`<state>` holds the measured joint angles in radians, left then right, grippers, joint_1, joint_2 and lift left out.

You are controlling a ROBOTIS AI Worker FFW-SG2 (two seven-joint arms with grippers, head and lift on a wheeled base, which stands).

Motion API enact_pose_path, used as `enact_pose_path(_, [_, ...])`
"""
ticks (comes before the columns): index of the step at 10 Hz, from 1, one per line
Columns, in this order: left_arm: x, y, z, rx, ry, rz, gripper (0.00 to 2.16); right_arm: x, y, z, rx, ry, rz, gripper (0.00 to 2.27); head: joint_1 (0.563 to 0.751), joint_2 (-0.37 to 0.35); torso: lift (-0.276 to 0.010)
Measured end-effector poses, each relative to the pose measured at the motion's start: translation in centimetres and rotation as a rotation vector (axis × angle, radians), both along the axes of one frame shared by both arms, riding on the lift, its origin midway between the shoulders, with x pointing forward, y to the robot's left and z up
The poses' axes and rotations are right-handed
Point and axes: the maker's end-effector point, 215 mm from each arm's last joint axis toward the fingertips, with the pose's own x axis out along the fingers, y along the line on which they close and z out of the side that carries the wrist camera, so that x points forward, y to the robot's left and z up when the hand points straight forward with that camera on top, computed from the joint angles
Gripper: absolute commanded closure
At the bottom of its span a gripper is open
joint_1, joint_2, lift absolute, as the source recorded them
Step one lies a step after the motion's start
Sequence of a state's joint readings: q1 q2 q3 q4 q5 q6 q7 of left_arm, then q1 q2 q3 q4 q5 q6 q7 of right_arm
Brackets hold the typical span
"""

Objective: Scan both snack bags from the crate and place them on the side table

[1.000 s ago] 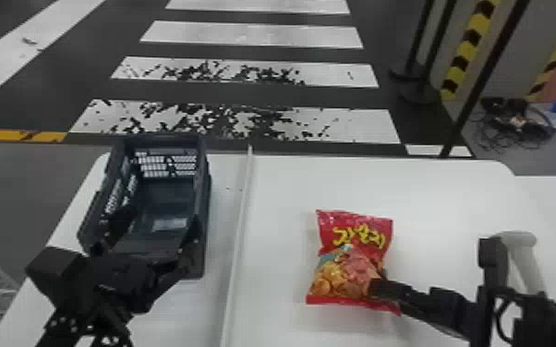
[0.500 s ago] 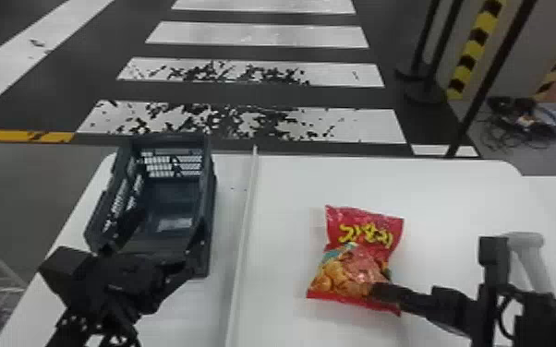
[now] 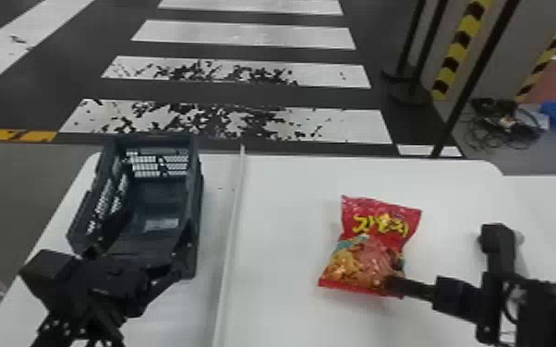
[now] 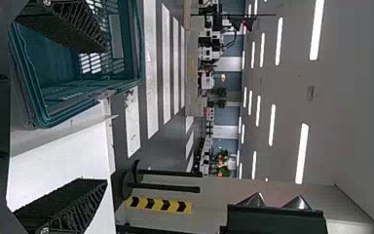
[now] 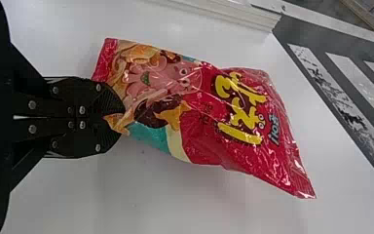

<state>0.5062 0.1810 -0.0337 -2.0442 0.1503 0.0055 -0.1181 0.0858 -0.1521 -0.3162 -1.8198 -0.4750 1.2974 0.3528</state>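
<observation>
On the white table (image 3: 281,194), the red snack bag (image 3: 374,244) has its corner pinched in the right claw (image 5: 119,117). The left claw (image 4: 105,117) is wide apart by the crate (image 3: 195,198). It looks like moving time for this bag. Next, keep hold, then carry it to the side table (image 3: 554,207). The corner might slip.

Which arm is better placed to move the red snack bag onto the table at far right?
Right, I'd say: the right gripper is closed on a corner of the snack bag, nearer that table; the left gripper hangs open by the crate.
</observation>
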Motion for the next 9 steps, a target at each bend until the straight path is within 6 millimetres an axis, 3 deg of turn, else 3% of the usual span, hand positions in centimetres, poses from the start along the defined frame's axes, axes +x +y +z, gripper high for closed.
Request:
enact_pose_path(4, [-0.1,0.0,-0.1,0.0,0.001,0.0,0.04,3.2,-8.7,3.1,-0.258,-0.059,-0.036,2.26,0.695,-0.154,-0.095])
enact_pose_path(6, [0.1,-0.2,0.0,-0.001,0.001,-0.004,0.04,4.2,-12.4,5.0,-0.548,-0.109,-0.021,2.26,0.695,-0.208,-0.095])
enact_pose_path(8, [0.1,-0.6,0.0,-0.004,0.001,-0.01,0.04,5.3,-13.1,6.2,-0.898,-0.186,0.082,2.26,0.695,-0.223,-0.095])
enact_pose_path(9, [0.1,-0.6,0.0,-0.003,0.002,-0.01,0.04,5.4,-12.2,6.5,-1.051,-0.216,0.153,2.26,0.695,-0.217,-0.095])
